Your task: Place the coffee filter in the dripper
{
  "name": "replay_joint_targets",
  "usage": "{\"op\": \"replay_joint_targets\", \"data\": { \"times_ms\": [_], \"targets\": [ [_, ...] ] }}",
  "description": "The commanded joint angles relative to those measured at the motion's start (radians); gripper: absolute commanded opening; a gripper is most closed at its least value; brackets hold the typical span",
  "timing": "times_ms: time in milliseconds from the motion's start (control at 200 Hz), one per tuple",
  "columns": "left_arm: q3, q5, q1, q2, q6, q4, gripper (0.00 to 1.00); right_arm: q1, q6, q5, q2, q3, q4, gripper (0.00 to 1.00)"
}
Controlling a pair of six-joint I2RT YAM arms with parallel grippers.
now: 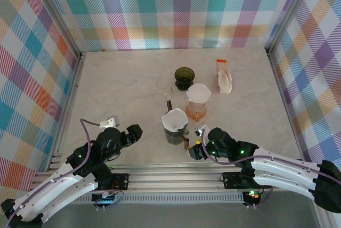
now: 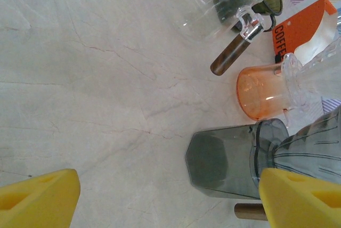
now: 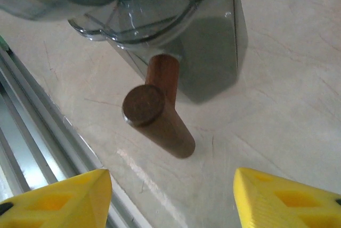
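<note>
Lining grey dripper [image 1: 176,135]: white cone filter [image 1: 174,117] | left fingers [image 2: 37,198] apart | right fingers [image 3: 287,198] apart

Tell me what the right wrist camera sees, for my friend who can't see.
A brown wooden handle sticks out from a smoky grey dripper standing on a pale marble table. The right hand is just below it, its two yellow fingers apart and holding nothing.

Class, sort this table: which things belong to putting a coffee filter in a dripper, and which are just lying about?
Belong to the job:
grey dripper
white filter sitting in it
filter pack

Probably lying about:
orange dripper
green dripper
clear dripper with wooden handle
</note>
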Motion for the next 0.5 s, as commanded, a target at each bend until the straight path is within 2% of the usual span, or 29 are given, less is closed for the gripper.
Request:
{"op": "replay_joint_targets", "data": {
  "times_ms": [0,495],
  "targets": [
    [0.006,0.005,-0.006,0.012,-0.008,-0.013,0.88,0.009,-0.066,-0.007,0.027,-0.033,0.179,0.61],
    [-0.023,0.029,-0.006,0.026,-0.014,0.047,0.97,0.011,-0.102,-0.021,0.057,-0.122,0.330,0.55]
  ]
}}
